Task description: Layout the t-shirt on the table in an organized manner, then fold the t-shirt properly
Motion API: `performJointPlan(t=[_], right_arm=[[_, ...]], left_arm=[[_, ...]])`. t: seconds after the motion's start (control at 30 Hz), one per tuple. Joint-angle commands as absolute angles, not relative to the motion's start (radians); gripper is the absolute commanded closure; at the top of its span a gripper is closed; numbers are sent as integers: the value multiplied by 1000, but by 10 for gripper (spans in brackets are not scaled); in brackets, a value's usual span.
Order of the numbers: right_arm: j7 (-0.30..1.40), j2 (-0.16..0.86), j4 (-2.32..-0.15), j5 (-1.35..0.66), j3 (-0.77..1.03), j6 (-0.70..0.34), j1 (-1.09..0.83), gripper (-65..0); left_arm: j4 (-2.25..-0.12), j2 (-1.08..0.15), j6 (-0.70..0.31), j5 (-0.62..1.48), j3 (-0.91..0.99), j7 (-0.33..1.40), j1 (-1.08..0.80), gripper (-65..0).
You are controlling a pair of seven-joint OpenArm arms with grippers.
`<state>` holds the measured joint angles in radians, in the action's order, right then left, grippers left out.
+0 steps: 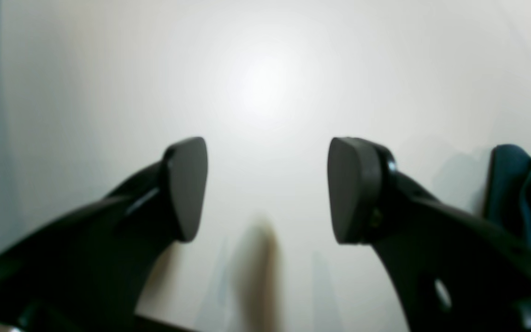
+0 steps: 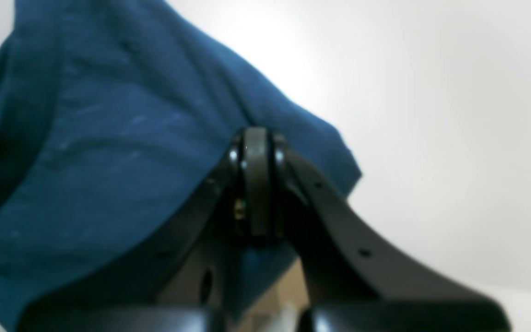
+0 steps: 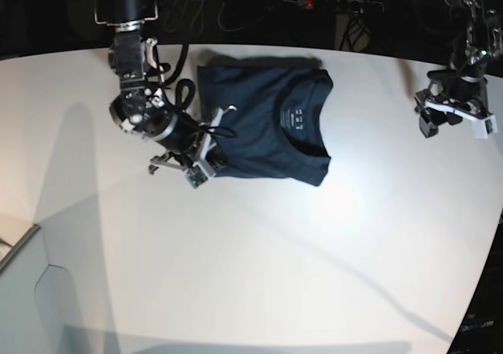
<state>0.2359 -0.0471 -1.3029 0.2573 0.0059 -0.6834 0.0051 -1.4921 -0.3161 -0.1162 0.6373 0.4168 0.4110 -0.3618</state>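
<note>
The dark navy t-shirt (image 3: 263, 126) lies toward the far side of the white table (image 3: 259, 275), folded into a compact block rather than spread out. Its round neckline and the small label inside it face up, and one fold of cloth hangs over the front edge of the bundle. No sleeve is laid out to either side, so the folding looks well along.

The right gripper (image 2: 257, 184) sits at the shirt's near-left edge in the base view. Its fingers are pressed together, and the right wrist view shows blue fabric draped up to and around the closed tips, with cloth also visible below them. It appears to be pinching an edge of the t-shirt, most likely to drag or lift that side as the folding goes on.

The left gripper (image 1: 268, 189) is raised over bare table, well apart from the shirt on the other side. Its fingers (image 1: 187, 189) stand wide with nothing between them, and only a corner of blue cloth shows at the frame's right edge. That position probably keeps it clear while the other arm works, ready to come in for the opposite edge.

A pale box corner (image 3: 23, 267) sits at the near-left, far from the work.
</note>
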Motion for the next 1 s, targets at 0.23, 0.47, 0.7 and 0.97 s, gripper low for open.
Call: performJointPlan(t=[0.23,0.47,0.7,0.97], right_arm=[[219,-48,-1362,248,8,-698,12,0],[226,-53,-1596,248,10,-698,-54,0],[226,-50,-1659,248,45,-698,-99,0],[223,-50,-1664,248,88,-698,-131,0]], left_arm=[[-1511,-328,-120,647,417,390,-354,-399],[-1581,-277,-120,650,323,390,-371,-496],[-1626,-191,-120,648,151,390,-366,-532],[-1520,-159,-117,647,5,390,-291,-532]])
